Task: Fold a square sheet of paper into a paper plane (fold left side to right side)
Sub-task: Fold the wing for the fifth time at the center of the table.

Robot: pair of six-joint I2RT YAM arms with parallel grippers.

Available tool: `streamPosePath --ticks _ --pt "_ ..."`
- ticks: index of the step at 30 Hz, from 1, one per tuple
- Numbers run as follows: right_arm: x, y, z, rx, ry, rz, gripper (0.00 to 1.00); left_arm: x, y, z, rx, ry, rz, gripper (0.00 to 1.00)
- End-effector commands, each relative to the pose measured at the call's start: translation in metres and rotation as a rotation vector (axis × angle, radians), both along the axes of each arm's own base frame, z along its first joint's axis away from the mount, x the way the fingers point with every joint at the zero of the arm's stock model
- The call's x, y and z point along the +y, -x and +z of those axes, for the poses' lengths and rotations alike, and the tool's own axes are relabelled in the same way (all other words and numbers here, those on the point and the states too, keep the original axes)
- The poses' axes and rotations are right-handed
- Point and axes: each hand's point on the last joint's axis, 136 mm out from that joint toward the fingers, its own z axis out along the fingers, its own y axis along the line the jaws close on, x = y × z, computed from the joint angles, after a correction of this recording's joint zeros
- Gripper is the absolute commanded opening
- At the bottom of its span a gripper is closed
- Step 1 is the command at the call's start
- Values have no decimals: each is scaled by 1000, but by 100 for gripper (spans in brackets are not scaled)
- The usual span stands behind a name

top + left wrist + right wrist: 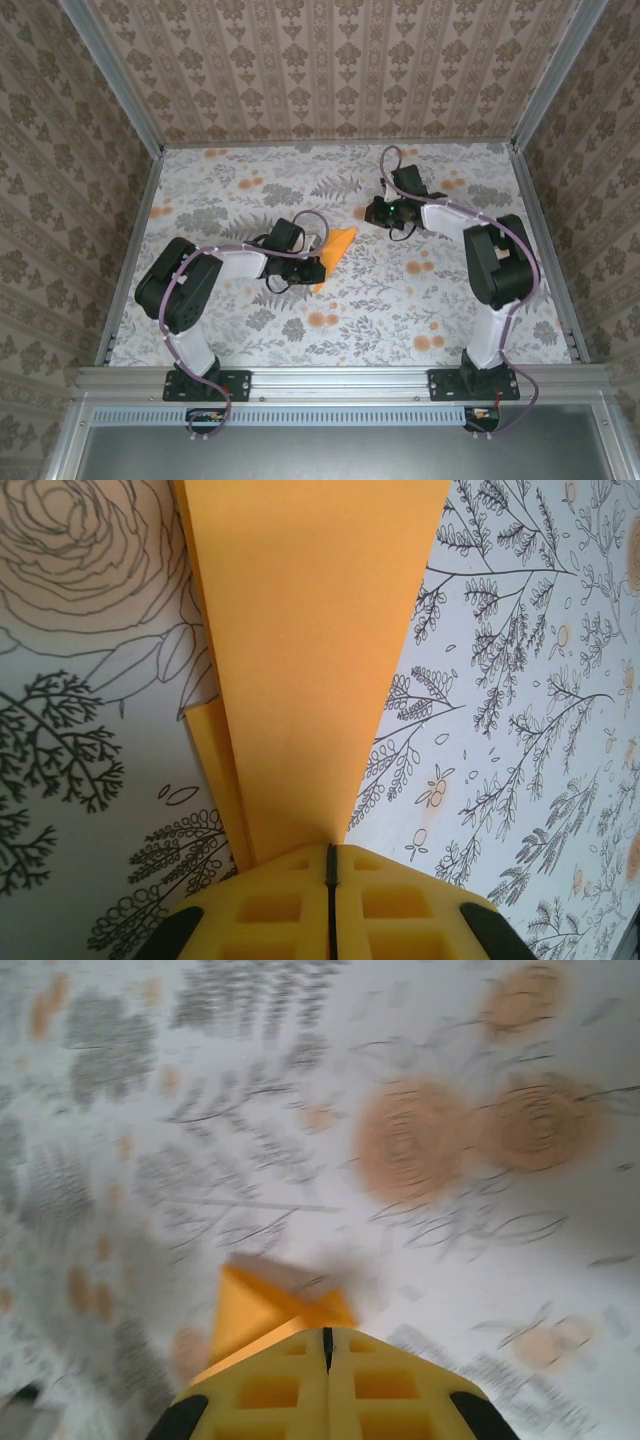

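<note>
The left gripper (321,268) sits a bit to the left of the middle of the flowery cloth (250,190). In the left wrist view its two yellow fingers (270,905) are squeezed tight together, pressing down on the orange paper plane (310,630). The paper comes out from under them narrow and gets wider toward 12 o'clock. A second orange layer peeks out along its left edge, so it is already folded over.

From above, the paper plane (340,250) is near the middle of the table. It is a thin pointed shape that runs from 7 o'clock, where the left gripper presses on it, up to 1 o'clock.

The right gripper (372,213) is just past that 1 o'clock tip. Its fingers are shut too (326,1335). The right wrist view is blurry. A bit of orange paper (250,1305) shows at 10 o'clock from the fingertips, but I cannot tell if they touch it.

I think the left-over-right fold is mostly made and now needs to be pressed. Next, the paper should lie flat, with one gripper holding it down while the other rubs gently along the crease. Pulling too hard could tear it or slide it out of line.
</note>
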Motion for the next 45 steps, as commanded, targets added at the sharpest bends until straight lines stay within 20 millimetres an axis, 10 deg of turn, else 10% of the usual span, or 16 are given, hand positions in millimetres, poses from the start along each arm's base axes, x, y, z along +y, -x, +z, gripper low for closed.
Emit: streamPosePath --ticks 1,10,25,45 --pt "35 33 7 18 -79 58 0 14 19 -22 68 -106 -12 8" --pt "97 68 -38 149 -124 115 0 12 18 -16 56 -101 -16 9" --pt "73 84 -94 306 62 81 0 -2 18 46 20 54 -28 15" --pt "73 86 -94 310 88 100 0 3 36 7 164 83 -10 14"
